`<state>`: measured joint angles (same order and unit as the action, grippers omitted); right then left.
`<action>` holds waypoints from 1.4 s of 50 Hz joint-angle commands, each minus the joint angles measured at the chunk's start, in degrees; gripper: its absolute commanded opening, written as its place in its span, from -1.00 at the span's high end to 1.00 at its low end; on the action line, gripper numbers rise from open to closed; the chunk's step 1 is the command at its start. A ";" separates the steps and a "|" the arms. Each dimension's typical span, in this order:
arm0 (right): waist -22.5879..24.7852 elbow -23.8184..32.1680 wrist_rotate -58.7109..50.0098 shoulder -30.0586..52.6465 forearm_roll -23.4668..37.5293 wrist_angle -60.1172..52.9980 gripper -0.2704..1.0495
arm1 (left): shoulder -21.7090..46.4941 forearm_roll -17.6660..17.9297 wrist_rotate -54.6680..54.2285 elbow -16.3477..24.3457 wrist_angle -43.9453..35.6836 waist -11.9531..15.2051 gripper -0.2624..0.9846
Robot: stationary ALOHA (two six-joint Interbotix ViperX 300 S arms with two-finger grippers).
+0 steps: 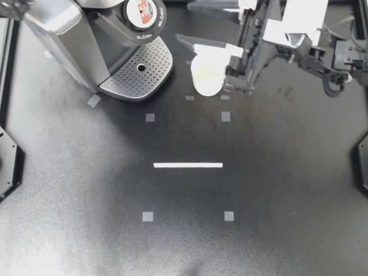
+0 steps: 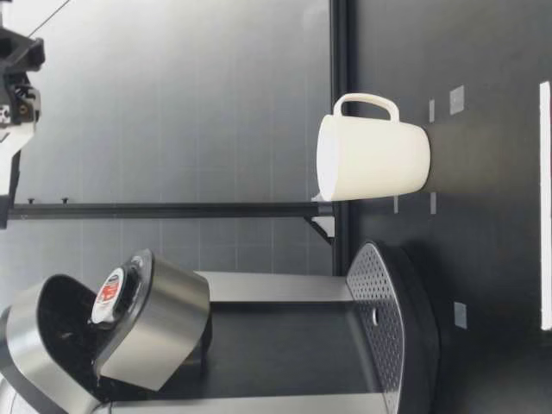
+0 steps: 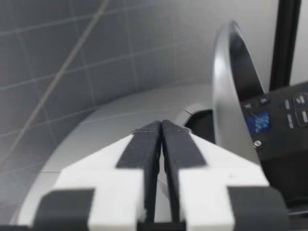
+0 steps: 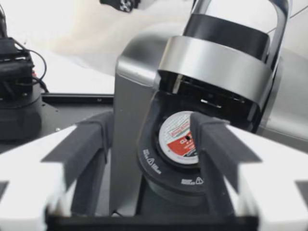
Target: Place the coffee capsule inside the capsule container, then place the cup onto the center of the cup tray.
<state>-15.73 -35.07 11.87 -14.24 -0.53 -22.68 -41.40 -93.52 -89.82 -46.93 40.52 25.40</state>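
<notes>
Two pincers, two stories: our right gripper [image 1: 201, 49] hangs spread wide, our left gripper [image 3: 161, 126] has its fingers pressed together, empty. Red-and-white foil-lidded coffee capsule [image 1: 142, 8] sits in the black round capsule container [image 1: 130, 23] of the silver coffee machine [image 1: 57, 29]. White ceramic mug [image 1: 207, 75] stands on the table at three o'clock of the perforated metal cup tray [image 1: 138, 75].

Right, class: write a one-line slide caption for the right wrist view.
Open right gripper faces the coffee machine, its raised lid exposing a coffee capsule seated in the capsule container.

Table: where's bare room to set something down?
Bare: the whole near half around the white strip, plus the drip tray. Crowded: the far edge, where the coffee machine stands with the cup beside it.
</notes>
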 commanded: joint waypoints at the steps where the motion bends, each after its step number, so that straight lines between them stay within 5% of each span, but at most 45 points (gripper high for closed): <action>1: 0.62 0.26 -0.62 -2.11 -0.18 -0.97 -0.37 | 0.26 -0.44 -0.26 1.58 -0.79 0.44 0.38; 21: 0.62 -3.87 -2.02 -5.71 -0.18 -4.83 -0.37 | 1.85 -0.44 -1.49 2.90 -5.54 0.53 0.38; 50: 2.46 -5.45 -1.93 -7.47 -0.09 -5.45 -0.37 | 5.01 -0.35 -6.59 6.33 -30.23 0.44 0.38; 70: 2.55 -6.33 -1.93 -8.17 -0.18 -6.86 -0.37 | 9.49 -0.09 -7.47 7.29 -29.62 -5.19 0.38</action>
<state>-13.45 -42.01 10.02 -21.18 -0.62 -28.92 -31.99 -93.69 -97.29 -41.13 9.93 21.45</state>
